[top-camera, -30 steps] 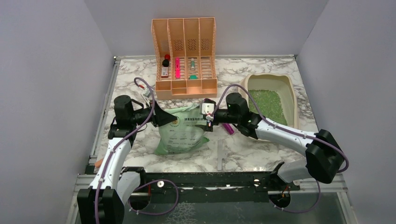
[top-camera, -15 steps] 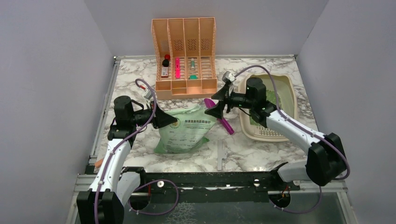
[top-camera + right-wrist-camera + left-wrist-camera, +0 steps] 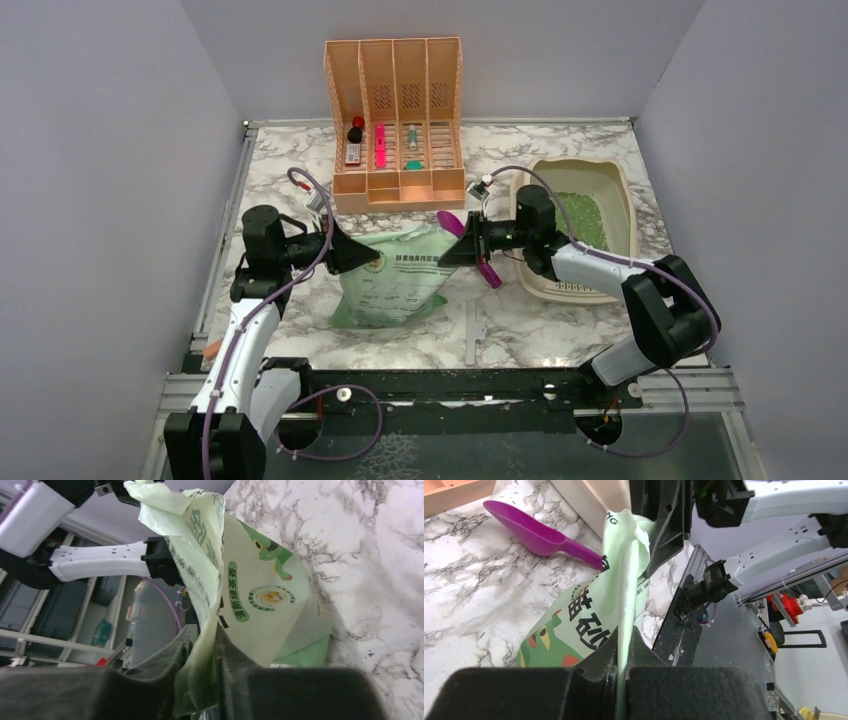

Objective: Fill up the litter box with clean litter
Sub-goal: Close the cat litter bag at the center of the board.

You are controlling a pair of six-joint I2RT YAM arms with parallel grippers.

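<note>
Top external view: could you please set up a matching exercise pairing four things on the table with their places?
Things:
1. litter bag
2. purple scoop
3. litter box
4. peach organizer

Places:
a. at the back of the table
b. on the right side, holding green litter
c. in the centre
d. lying between bag and box

Pairs: 1-c; 2-d; 3-b; 4-a

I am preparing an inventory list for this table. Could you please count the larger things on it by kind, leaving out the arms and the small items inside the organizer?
litter bag: 1
purple scoop: 1
litter box: 1
file organizer: 1
flat grey tool: 1
Total: 5
</note>
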